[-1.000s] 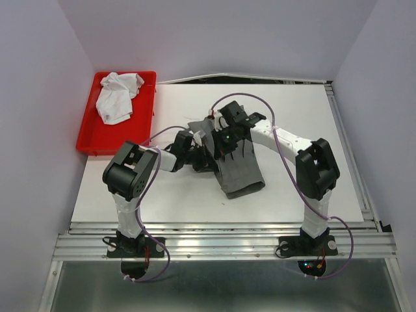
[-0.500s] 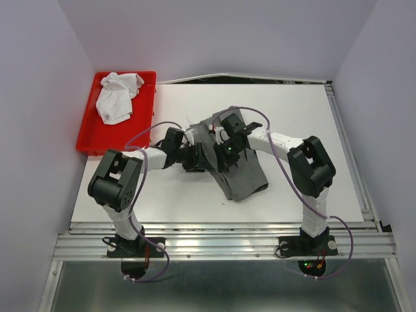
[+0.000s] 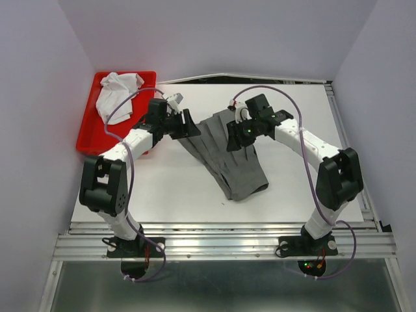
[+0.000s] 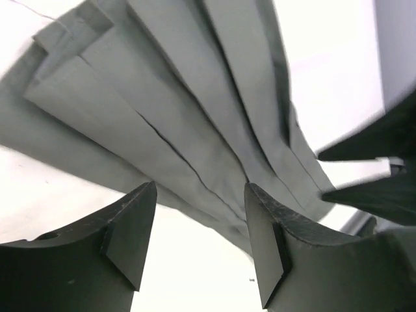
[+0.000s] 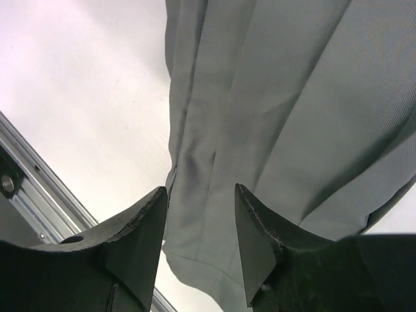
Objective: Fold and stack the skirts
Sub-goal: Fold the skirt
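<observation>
Since a second ago you've pulled both arms apart and out toward the far edge; they were bunched over the cloth mid-table, and the grey skirt (image 3: 229, 159) has gone from a crumpled heap to a flatter spread. It lies in the middle of the table (image 3: 312, 175), with its wide end toward the far edge between the two grippers and its other end toward the near edge, slightly right. The left gripper (image 3: 186, 125) sits at the skirt's far left corner and the right gripper (image 3: 235, 136) at its far right side. In the left wrist view the left gripper (image 4: 198, 240) has its jaws spread with nothing between them, and the grey skirt (image 4: 195, 110) shows long pleats with stepped ends just past the fingertips. In the right wrist view the right gripper (image 5: 201, 240) also has its jaws spread and empty, over the grey skirt (image 5: 279, 97) at its edge, with bare table beside it. Can't tell whether either gripper's tips touch the cloth. The white skirt (image 3: 116, 96) is crumpled in the far end of the red tray (image 3: 83, 140), at the table's far left corner, well apart from both grippers.
</observation>
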Tool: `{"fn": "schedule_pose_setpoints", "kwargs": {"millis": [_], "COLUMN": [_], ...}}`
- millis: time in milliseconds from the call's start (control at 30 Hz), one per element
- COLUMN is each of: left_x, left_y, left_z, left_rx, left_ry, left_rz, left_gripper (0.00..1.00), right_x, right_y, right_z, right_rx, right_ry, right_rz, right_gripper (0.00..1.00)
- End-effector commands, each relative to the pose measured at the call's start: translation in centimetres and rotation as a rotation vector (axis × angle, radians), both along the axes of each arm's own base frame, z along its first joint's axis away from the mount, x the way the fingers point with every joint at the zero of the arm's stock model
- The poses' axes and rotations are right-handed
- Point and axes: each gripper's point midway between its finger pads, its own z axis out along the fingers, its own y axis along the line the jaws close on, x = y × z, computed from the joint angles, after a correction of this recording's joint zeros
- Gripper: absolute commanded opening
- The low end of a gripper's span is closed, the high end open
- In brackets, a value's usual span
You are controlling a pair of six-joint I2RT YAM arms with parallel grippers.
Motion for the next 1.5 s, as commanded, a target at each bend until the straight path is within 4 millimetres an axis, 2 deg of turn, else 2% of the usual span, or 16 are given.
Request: {"fn": "schedule_pose_setpoints", "kwargs": {"millis": [0,100,267,367,533,700,833,1000,1033,1100,1133,1167,1267,1367,1433,1467], "left_x": [2.7,3.5,4.2,4.8,5.7,6.5,7.2,7.1,7.1,6.9,6.8,6.6,6.1,5.5,5.2,4.9], "left_y": [0.5,0.9,0.9,0.9,0.6,0.5,-0.1,-1.0,-1.1,-0.8,-0.5,-0.1,1.3,3.0,3.7,4.2], "left_z": [-2.6,-4.2,-5.1,-6.0,-7.2,-8.4,-7.3,-2.9,-2.1,-0.3,0.3,1.9,3.8,2.8,1.3,-0.6], "left_rx": [0.058,0.085,0.078,0.083,0.078,0.073,0.023,-0.068,-0.073,-0.075,-0.072,-0.073,-0.051,0.002,0.034,0.06], "left_ry": [0.054,0.102,0.11,0.125,0.15,0.182,0.143,0.03,0.01,-0.032,-0.045,-0.087,-0.136,-0.113,-0.075,-0.036], "left_rz": [0.086,0.133,0.167,0.179,0.191,0.208,0.197,0.159,0.155,0.149,0.158,0.159,0.196,0.237,0.257,0.269], "left_gripper": [0.66,0.66,0.66,0.66,0.66,0.66,0.56,0.33,0.28,0.04,0.0,0.0,0.0,0.0,0.0,0.0], "right_x": [-2.0,-4.0,-4.7,-3.4,-0.1,2.4,1.5,0.7,0.5,0.0,-0.2,-0.4,0.0,0.7,1.0,1.1], "right_y": [-0.2,0.0,-1.9,-3.3,-6.1,-11.2,-12.5,-13.0,-13.1,-13.6,-13.8,-14.0,-14.3,-14.7,-14.8,-14.8], "right_z": [-0.3,-0.9,-4.0,-4.7,-2.7,-1.8,-2.6,-5.3,-6.0,-7.7,-8.6,-9.0,-8.3,-7.2,-6.8,-6.6], "right_rx": [-0.019,0.001,-0.094,-0.134,-0.133,-0.154,-0.197,-0.236,-0.245,-0.278,-0.293,-0.301,-0.304,-0.319,-0.322,-0.324], "right_ry": [0.006,0.103,0.119,0.066,-0.013,-0.059,-0.063,-0.015,0.0,0.035,0.05,0.052,0.017,-0.021,-0.035,-0.038], "right_rz": [0.08,0.131,0.093,0.035,-0.061,-0.178,-0.184,-0.17,-0.164,-0.158,-0.157,-0.168,-0.194,-0.222,-0.226,-0.23], "right_gripper": [0.52,0.6,0.57,0.56,0.53,0.52,0.53,0.53,0.52,0.51,0.51,0.51,0.54,0.57,0.57,0.57]}}
